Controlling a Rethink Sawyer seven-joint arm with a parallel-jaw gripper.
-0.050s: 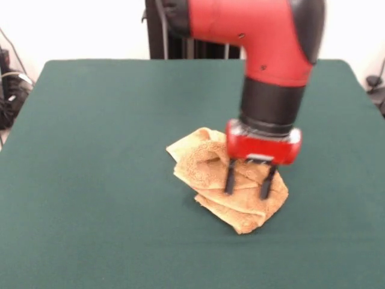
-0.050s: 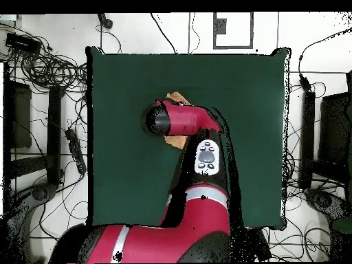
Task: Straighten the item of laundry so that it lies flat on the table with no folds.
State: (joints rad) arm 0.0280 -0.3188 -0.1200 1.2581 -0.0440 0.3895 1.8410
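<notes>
Hanging directly above the crumpled towel (image 1: 225,180) at the desk's (image 1: 90,150) lower centre, the hand (image 1: 247,183) stands released, fingertips just above the cloth.

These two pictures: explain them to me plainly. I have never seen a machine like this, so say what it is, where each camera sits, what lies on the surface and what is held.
The machine is a red and black robot arm. At its tip sits its end effector, a red block with two thin black fingers.

One picture is taken from across the table, facing the robot, so the arm comes down from the top. The other looks straight down from above, with the robot's base at the bottom; there the arm hides most of the cloth.

On the large dark green table lies one thing: a small orange-tan terry-cloth towel, crumpled into folds, not flat.

The fingers stand apart, just above the towel's right part. Nothing is lifted, so the grasp is not yet closed.
</notes>
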